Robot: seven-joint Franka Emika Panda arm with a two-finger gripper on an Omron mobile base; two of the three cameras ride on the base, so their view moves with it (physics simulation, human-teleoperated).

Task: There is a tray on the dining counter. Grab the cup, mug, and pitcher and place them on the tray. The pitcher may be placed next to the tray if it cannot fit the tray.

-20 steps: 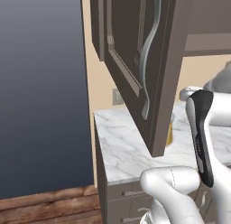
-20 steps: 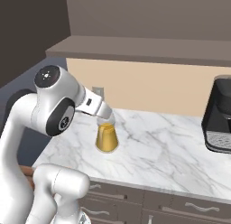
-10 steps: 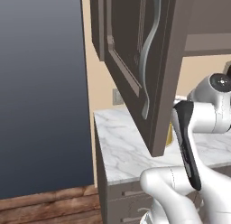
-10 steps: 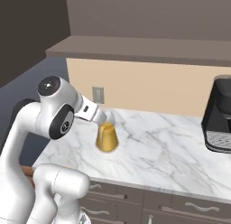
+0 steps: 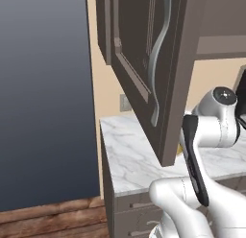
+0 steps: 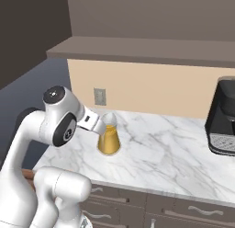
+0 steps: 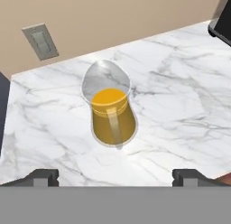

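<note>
My pincer (image 7: 115, 178) hangs wide open, empty, above the marble worktop (image 7: 180, 105). The pitcher (image 7: 111, 111) stands upright there, dead ahead at twelve o'clock between my fingertips' lines, handle toward me at six, outlet (image 7: 41, 41) at twelve.

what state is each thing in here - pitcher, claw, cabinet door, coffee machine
pitcher: upright on the marble worktop, amber liquid in its lower part, not held
claw: open, tips wide apart, above and short of the pitcher
cabinet door: swung open over the worktop
coffee machine: standing at the worktop's right end
</note>
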